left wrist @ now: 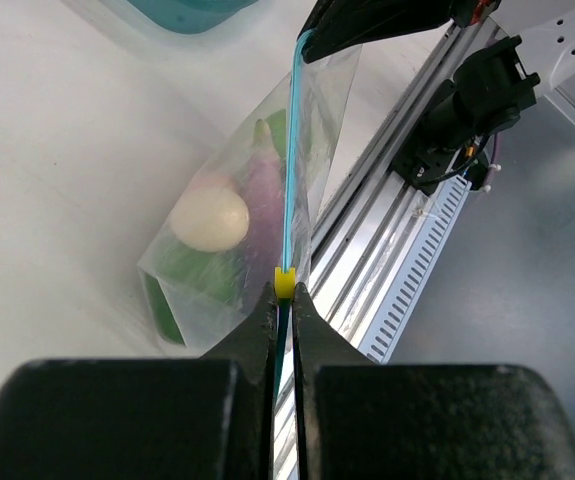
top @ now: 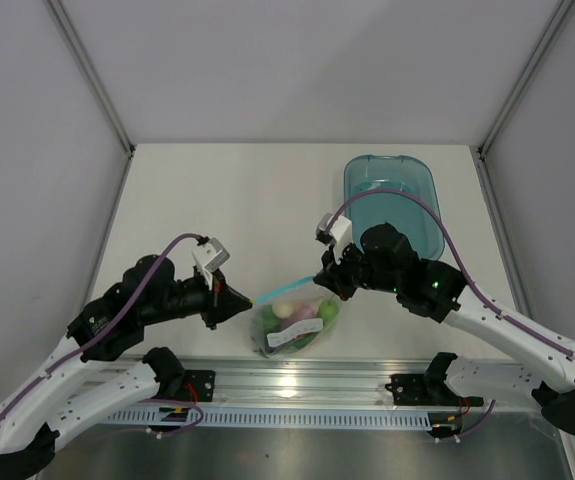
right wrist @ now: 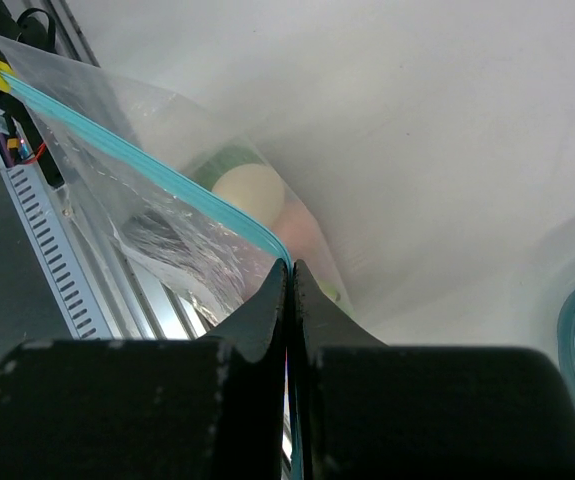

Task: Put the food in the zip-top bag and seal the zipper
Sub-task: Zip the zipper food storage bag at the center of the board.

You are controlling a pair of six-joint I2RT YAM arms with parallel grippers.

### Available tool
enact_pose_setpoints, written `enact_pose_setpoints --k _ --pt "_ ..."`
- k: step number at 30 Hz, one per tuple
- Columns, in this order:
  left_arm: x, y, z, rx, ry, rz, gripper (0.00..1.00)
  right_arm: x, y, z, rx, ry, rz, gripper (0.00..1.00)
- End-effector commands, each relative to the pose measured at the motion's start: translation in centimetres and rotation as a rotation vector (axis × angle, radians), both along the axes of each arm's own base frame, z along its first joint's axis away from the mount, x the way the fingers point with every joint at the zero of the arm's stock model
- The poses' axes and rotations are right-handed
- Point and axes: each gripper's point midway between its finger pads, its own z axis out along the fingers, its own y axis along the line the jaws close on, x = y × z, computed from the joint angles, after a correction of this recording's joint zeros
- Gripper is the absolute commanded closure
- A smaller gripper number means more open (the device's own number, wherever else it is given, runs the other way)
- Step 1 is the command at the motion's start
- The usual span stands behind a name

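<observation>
At lower centre of the top view, zip-top bag [top: 292,338] w/ food [top: 289,312] inside sits near worktop [top: 217,200] front edge, btw both arms. Closed left pincer [left wrist: 284,300] clamps zipper [left wrist: 291,150] right by yellow slider [left wrist: 284,282]; right pincer [right wrist: 289,270], also closed, pinches zipper's other end.

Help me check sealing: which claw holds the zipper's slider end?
The left claw; the yellow slider sits at its tips. The right claw pinches the zipper's plain end.
</observation>
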Motion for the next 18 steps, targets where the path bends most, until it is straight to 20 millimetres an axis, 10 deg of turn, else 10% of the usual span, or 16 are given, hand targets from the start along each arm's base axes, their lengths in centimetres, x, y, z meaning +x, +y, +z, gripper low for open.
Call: enact_pose_setpoints --k 1,18 --pt "-0.1 0.9 0.8 0.001 -0.025 0.021 0.99 1.3 -1.7 -0.3 -0.035 -0.028 -0.088 1.0" --pt "-0.5 2.7 0.9 0.012 -0.045 0.078 0.99 1.5 -1.9 -0.5 -0.047 -0.026 -0.1 1.0"
